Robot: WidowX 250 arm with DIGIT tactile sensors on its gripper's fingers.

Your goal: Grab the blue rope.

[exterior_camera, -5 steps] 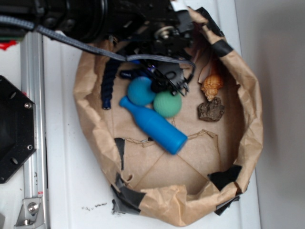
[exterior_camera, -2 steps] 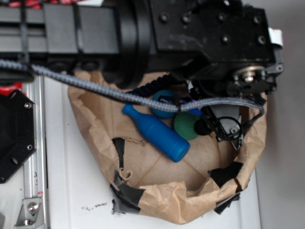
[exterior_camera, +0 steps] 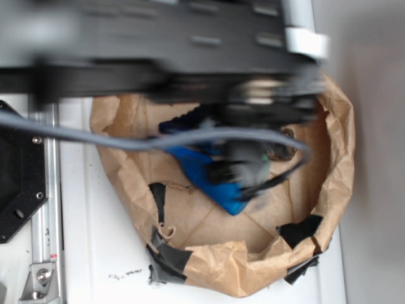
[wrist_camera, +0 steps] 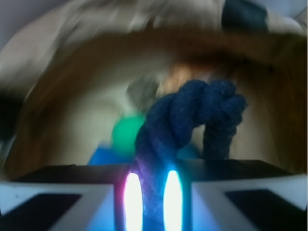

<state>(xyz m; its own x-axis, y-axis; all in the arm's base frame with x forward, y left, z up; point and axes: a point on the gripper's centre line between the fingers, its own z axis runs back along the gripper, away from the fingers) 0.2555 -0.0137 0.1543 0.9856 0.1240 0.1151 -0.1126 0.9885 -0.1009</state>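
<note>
Rope [wrist_camera: 185, 120]: thick, navy, twisted strands, clamped in the end effector [wrist_camera: 149, 202], which is clenched on one strand between two glowing pads; the rest loops up ahead of the camera. In the exterior view a dark stretch of it shows [exterior_camera: 183, 120] under the blurred arm, inside the paper bag [exterior_camera: 215, 269]. Judged soft, limp, light, rough enough not to slip; the free length will sag and swing. Hold looks near a fold, a fair spot. Below: bottle [exterior_camera: 202, 171], green ball [wrist_camera: 126, 132]. Bag rests on table [exterior_camera: 95, 253].
</note>
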